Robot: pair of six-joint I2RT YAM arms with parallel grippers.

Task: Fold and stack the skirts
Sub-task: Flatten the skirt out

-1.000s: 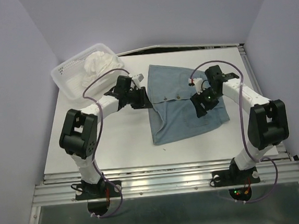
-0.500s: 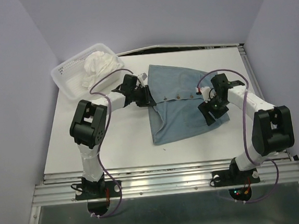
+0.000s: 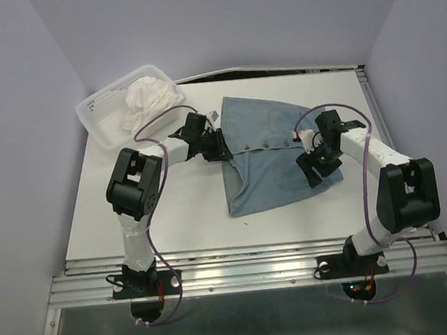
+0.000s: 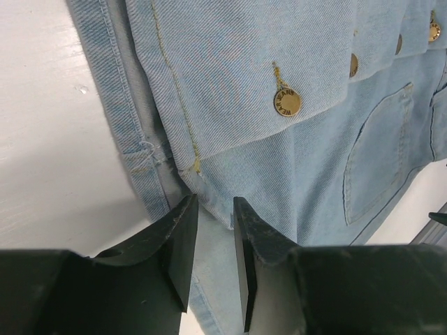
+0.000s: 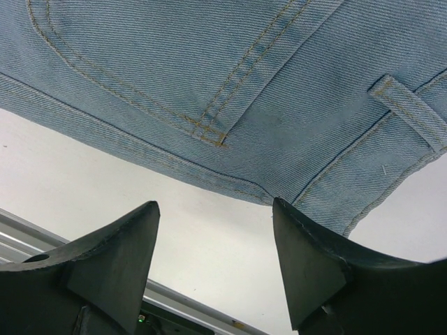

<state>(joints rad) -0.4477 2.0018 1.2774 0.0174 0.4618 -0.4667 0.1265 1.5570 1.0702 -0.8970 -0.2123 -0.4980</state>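
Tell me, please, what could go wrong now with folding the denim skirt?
1. The left gripper has its jaws nearly shut at the layered edge of the denim skirt; it may catch only one layer.
2. The right gripper is open mostly over the table; closing there, it may miss the hem.

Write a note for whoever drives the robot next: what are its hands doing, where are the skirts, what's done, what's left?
The left gripper is pinched nearly shut on the left edge of the denim skirt.
The right gripper is open over that skirt's right edge, holding nothing.
The denim skirt lies on the table, partly doubled over. The white skirt is bunched in the mesh basket, far left.
Done: nothing neatly folded or stacked.
Left: fold both, then stack them.
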